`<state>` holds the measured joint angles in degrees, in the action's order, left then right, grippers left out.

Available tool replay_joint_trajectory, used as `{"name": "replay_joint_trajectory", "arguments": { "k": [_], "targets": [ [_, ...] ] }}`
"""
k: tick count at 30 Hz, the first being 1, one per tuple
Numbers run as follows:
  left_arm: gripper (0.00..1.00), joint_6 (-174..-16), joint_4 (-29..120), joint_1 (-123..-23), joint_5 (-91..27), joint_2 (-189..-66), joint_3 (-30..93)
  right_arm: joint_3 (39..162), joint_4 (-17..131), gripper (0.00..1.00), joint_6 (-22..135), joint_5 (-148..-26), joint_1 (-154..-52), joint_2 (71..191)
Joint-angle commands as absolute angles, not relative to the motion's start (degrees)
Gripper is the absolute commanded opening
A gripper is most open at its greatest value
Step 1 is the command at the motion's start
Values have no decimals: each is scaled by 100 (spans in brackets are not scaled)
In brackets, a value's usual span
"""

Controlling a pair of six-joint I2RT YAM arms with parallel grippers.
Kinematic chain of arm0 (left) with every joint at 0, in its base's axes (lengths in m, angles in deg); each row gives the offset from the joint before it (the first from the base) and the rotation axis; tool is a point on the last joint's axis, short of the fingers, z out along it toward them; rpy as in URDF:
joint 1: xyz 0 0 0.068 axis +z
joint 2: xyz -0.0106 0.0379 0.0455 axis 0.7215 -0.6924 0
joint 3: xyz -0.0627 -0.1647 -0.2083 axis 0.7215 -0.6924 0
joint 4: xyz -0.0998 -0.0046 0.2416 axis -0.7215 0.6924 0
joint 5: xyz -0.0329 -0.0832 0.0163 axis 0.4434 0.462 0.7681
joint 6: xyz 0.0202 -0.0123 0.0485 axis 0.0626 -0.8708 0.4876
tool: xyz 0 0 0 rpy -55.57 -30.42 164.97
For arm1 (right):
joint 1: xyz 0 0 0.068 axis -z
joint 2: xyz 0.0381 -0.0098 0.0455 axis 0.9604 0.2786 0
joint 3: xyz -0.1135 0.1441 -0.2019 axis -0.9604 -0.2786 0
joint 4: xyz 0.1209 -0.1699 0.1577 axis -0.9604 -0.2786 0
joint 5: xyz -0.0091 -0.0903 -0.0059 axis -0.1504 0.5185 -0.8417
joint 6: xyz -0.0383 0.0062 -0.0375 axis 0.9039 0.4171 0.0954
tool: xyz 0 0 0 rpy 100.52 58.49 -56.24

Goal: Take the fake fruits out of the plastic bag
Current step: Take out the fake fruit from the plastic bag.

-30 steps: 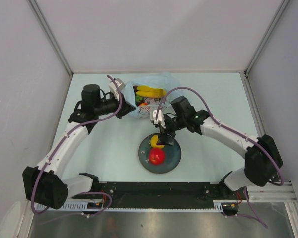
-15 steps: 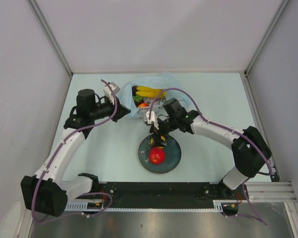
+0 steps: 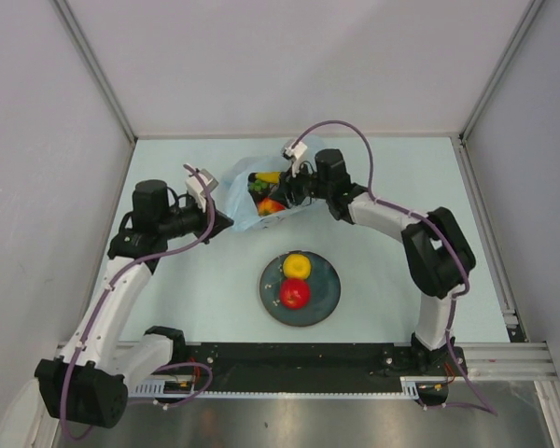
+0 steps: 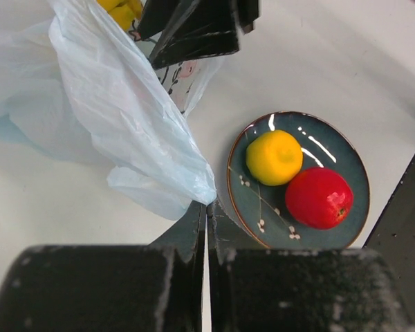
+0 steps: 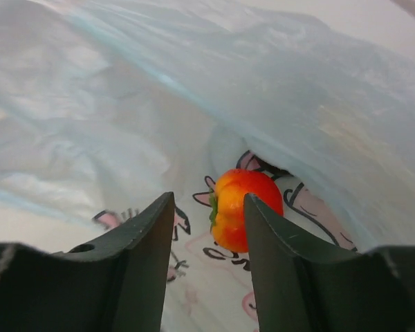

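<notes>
The left gripper (image 4: 206, 207) clamps the plastic bag (image 3: 238, 191) by its rim near the table's (image 3: 401, 187) far edge. The right gripper (image 5: 207, 200), jaws half-spread and empty, sits inside facing the orange fruit (image 5: 245, 185). Next up, by my read: straddle it, squeeze, lift out.

From above, the right claw (image 5: 209, 198) tips show in the bag's open mouth. One claw finger covers part of the orange fruit (image 5: 241, 185). The left wrist view's top edge cuts off the bananas (image 4: 119, 8).

Pale blue bag (image 5: 124, 104), orange fruit (image 5: 245, 207)
</notes>
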<state>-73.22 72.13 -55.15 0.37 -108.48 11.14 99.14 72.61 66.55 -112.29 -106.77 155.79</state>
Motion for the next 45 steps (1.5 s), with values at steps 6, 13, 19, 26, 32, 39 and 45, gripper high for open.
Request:
{"name": "replay_joint_trajectory", "arguments": {
  "k": [6,13,19,26,32,39,45],
  "targets": [
    [0,-6475,7872,-4961,-199,-10517,1444,10309,7011,47,6791,-9969,-11732,16425],
    [0,-5472,9137,-4934,-534,-10367,1664,10475,7748,48,6932,-9082,-11830,16582],
    [0,-5411,9419,-4934,-603,-10253,1497,11002,7898,50,6766,-8133,-11619,16890],
    [0,-5015,9736,-4934,-762,-10077,1400,11582,7679,60,6826,-7553,-11627,17373],
    [0,-5226,9464,-4934,-481,-10191,1435,11785,7117,81,6941,-7736,-11698,17594],
    [0,-5279,9227,-4934,-428,-10323,1514,11636,6817,81,6967,-7754,-11689,17629],
    [0,-5419,9060,-4934,-296,-10411,1479,11557,6782,73,7134,-7921,-11601,17690]
  ]
}}
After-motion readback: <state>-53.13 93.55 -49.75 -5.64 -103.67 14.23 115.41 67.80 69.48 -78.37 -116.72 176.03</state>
